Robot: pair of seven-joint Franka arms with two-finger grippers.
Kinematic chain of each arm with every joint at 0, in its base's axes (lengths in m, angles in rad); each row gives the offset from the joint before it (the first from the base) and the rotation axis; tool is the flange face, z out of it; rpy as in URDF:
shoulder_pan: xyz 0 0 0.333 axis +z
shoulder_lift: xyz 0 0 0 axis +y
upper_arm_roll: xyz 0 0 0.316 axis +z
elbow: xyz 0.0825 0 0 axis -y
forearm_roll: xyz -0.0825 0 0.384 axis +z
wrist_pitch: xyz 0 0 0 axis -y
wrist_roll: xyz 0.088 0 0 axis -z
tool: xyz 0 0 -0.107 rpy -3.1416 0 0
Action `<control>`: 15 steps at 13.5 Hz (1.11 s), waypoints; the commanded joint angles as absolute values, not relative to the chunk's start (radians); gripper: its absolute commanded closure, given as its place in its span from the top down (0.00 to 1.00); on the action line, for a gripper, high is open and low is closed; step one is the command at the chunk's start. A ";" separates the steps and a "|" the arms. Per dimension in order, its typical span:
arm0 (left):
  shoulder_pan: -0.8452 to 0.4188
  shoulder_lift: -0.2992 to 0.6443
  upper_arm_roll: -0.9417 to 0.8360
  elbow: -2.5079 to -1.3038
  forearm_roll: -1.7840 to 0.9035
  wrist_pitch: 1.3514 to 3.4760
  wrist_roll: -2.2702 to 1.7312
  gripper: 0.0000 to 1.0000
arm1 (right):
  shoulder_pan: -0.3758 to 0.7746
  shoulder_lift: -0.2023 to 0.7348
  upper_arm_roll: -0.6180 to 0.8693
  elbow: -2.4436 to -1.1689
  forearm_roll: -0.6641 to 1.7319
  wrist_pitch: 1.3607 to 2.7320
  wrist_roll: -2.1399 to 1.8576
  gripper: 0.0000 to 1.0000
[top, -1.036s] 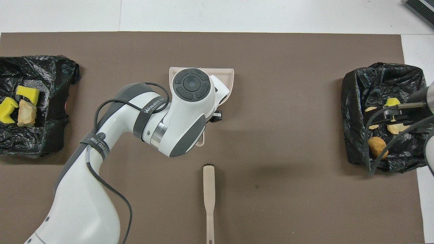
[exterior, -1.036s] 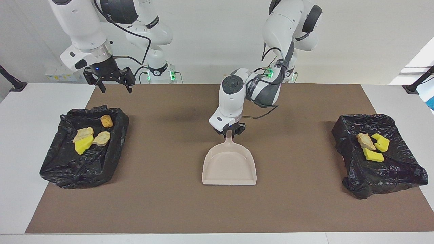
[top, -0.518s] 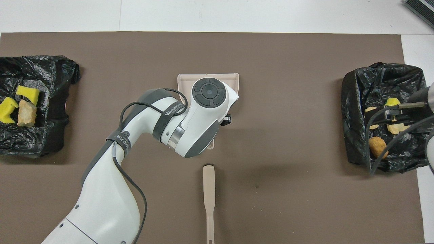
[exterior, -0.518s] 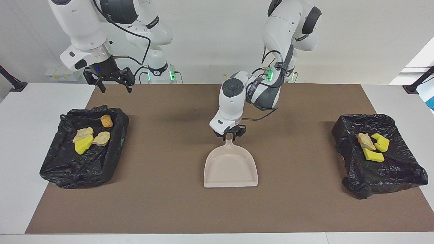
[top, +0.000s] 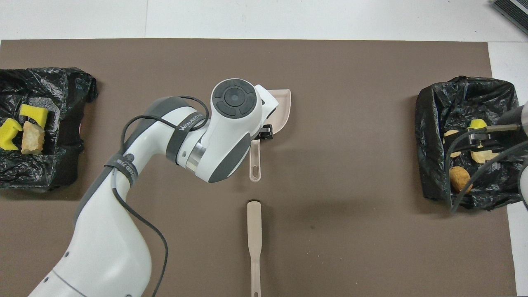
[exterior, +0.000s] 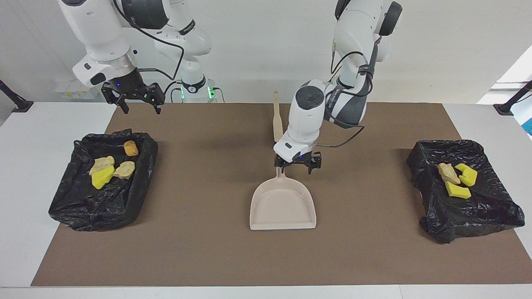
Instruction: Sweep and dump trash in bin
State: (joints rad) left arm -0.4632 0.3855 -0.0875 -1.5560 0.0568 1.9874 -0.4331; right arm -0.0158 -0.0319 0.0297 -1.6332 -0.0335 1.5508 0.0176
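The beige dustpan (exterior: pixel 282 205) lies flat mid-mat, and in the overhead view my left arm covers most of the dustpan (top: pixel 284 108). My left gripper (exterior: pixel 297 167) is open well above the handle, shifted a little toward the left arm's end, and holds nothing. Yellow and tan trash (exterior: pixel 109 169) lies in the black-lined bin (exterior: pixel 75 207) at the right arm's end. More trash (exterior: pixel 456 179) lies in the bin (exterior: pixel 478 218) at the left arm's end. My right gripper (exterior: pixel 142 109) hangs open and empty high above the first bin.
A beige brush (top: pixel 254 243) lies on the brown mat nearer to the robots than the dustpan, its handle (exterior: pixel 276 118) showing beside my left arm. White table (exterior: pixel 25 187) borders the mat at both ends.
My left gripper has opened and let go of the dustpan's handle, then shifted toward the left arm's end. The dustpan slid slightly and now rests flat. The right arm has barely moved.
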 commanded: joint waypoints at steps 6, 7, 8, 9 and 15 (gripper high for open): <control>-0.275 0.020 -0.095 -1.786 0.055 1.849 -0.151 1.00 | -0.029 -0.054 0.038 -1.654 -0.029 1.551 0.023 1.00; -0.250 0.000 -0.095 -1.781 0.039 1.832 -0.111 1.00 | -0.029 -0.054 0.038 -1.654 -0.029 1.551 0.025 1.00; -0.235 -0.021 -0.094 -1.775 0.008 1.800 -0.085 1.00 | -0.029 -0.054 0.038 -1.654 -0.029 1.551 0.023 1.00; -0.227 -0.038 -0.089 -1.763 -0.001 1.769 -0.080 1.00 | -0.029 -0.054 0.038 -1.654 -0.029 1.551 0.023 1.00; -0.143 -0.072 -0.075 -1.564 -0.024 1.537 0.067 1.00 | -0.029 -0.054 0.038 -1.654 -0.029 1.551 0.023 1.00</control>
State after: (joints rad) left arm -0.1692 -0.0949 -0.0739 -1.6528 0.0051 1.6166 0.0017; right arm -0.0159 -0.0319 0.0297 -1.6331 -0.0335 1.5508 0.0176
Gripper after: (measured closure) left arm 0.000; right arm 0.000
